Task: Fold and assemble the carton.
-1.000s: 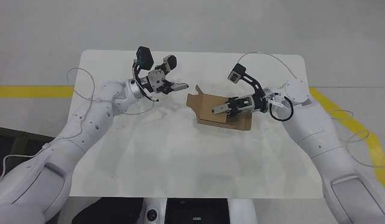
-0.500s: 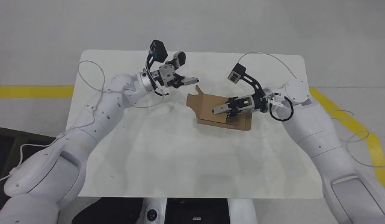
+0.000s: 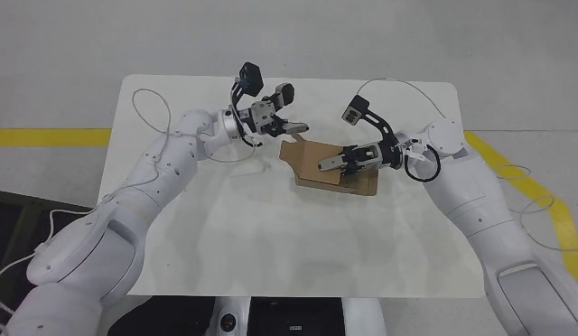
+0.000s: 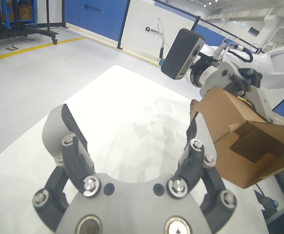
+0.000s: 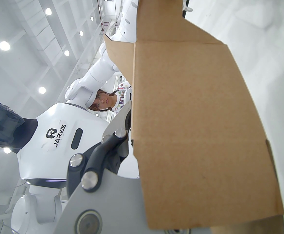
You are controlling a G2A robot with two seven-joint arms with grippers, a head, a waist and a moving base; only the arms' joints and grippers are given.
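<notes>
Judging risk: right hand (image 3: 327, 165) clamped on the half-open carton (image 3: 307, 175) above the middle of the surface (image 3: 181, 246), left hand (image 3: 294, 129) spread apart just beside its end flap; an off-line push may twist it loose.

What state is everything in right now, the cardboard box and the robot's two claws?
carton: held above the table, partly folded, one end open.
left gripper: open, right beside the carton's end.
right gripper: shut on a carton panel.
</notes>
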